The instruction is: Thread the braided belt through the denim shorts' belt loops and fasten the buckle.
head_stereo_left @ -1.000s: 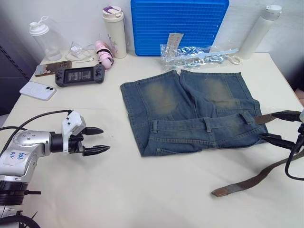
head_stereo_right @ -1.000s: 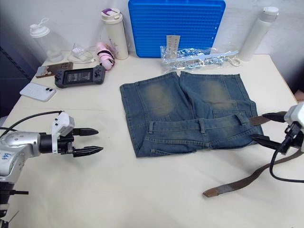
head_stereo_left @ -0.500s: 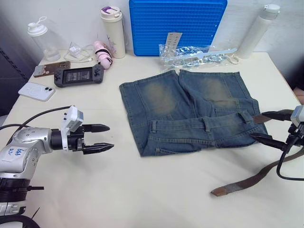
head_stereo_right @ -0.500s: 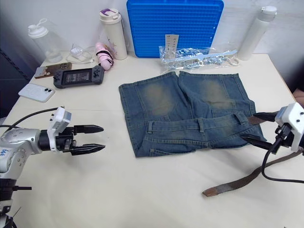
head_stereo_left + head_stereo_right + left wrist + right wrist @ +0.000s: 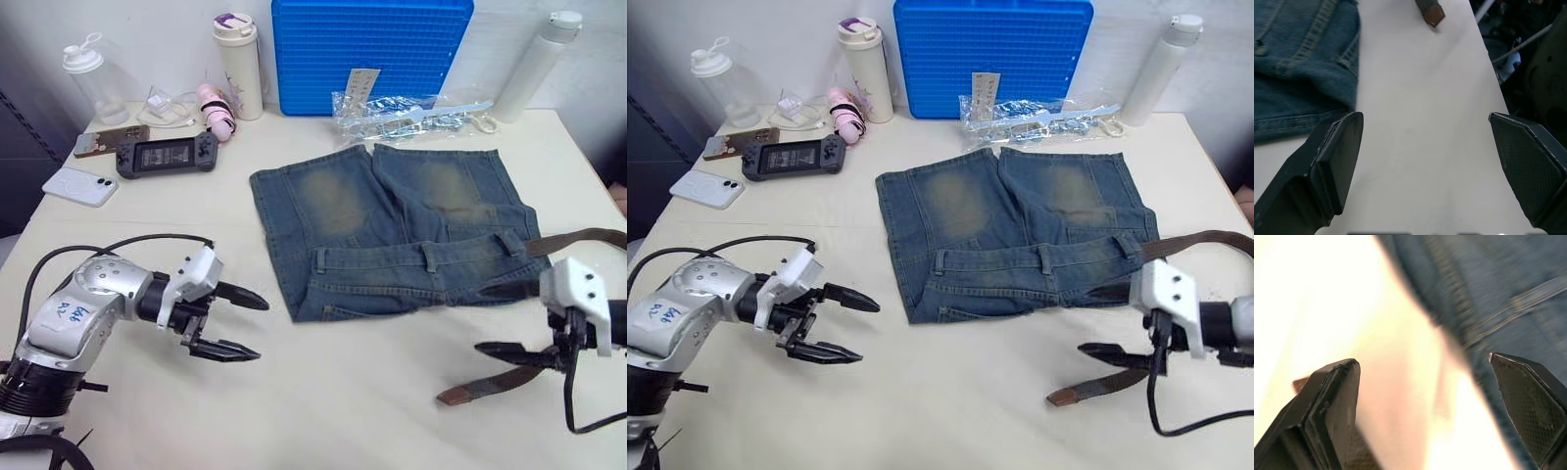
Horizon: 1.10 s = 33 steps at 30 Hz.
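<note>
Head view: braided belt (image 5: pixel 490 380) beside right gripper (image 5: pixel 500 317).

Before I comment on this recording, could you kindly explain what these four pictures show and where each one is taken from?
This is a two-armed robot at a table. Two pictures come from its head, looking down over its arms. The other two come from cameras on its wrists, looking out between each pincer's two black fingers. The left pincer and the right pincer are both open and hold nothing. On the table lie denim shorts and a brown belt, whose tip rests near the right pincer. At the back are a blue tray, bottles, phones, a handheld game console and a plastic bag.
</note>
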### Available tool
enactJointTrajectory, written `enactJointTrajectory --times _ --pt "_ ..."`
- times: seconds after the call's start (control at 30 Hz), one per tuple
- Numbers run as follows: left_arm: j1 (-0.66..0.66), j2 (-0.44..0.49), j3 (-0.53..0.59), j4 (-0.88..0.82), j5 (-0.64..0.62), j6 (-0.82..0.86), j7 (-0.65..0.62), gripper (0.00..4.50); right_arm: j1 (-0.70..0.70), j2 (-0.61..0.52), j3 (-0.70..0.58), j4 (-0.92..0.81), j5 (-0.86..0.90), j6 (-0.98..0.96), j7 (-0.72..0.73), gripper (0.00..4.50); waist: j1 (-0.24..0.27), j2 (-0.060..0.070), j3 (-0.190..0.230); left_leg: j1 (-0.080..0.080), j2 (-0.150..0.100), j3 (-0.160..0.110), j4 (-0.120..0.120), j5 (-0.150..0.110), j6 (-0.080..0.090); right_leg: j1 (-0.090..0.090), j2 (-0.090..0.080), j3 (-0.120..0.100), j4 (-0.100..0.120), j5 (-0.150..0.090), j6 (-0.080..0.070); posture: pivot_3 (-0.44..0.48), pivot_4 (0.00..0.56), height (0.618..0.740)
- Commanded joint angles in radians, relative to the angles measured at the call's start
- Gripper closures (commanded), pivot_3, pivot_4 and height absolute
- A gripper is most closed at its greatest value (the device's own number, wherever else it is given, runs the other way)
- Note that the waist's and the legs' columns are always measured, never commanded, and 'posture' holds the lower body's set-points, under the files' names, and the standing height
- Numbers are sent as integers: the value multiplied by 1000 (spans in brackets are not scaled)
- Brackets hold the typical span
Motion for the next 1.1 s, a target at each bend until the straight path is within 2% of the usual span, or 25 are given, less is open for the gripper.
enactJointTrajectory --times 0.03,0.37,0.53,0.8,1.07,1.1 --pt "1 27 -18 -42 53 -73 -24 52 81 -26 -57 -60 -63 -50 43 0 0 0 0 0 0 0 0 0 0 0 0 0 0 0 0 0 150 689" --pt "48 -8 9 -184 -11 -24 47 52 213 -30 -272 -38 -175 -271 229 0 -1 0 0 0 1 0 0 0 0 1 1 1 0 0 0 0 150 689" --pt "89 -26 0 -263 -38 27 103 52 300 -29 -303 40 -241 -414 307 0 0 -1 0 2 0 -1 0 0 1 3 1 0 -2 0 0 0 150 689" --pt "166 -20 21 -363 -71 77 183 52 326 -61 -240 195 -375 -659 265 0 -2 -1 1 12 1 -1 -2 -1 0 13 1 1 -5 0 0 0 150 689" --pt "180 -19 28 -399 -95 114 239 52 202 -60 -43 307 -451 -786 129 0 -3 0 1 13 1 0 -2 -1 0 13 1 2 -4 0 0 0 150 689" --pt "184 -20 31 -404 -99 120 249 18 174 -60 -14 322 -463 -800 105 243 -3 0 1 13 1 0 -2 -1 0 13 1 2 -4 0 0 0 150 689"
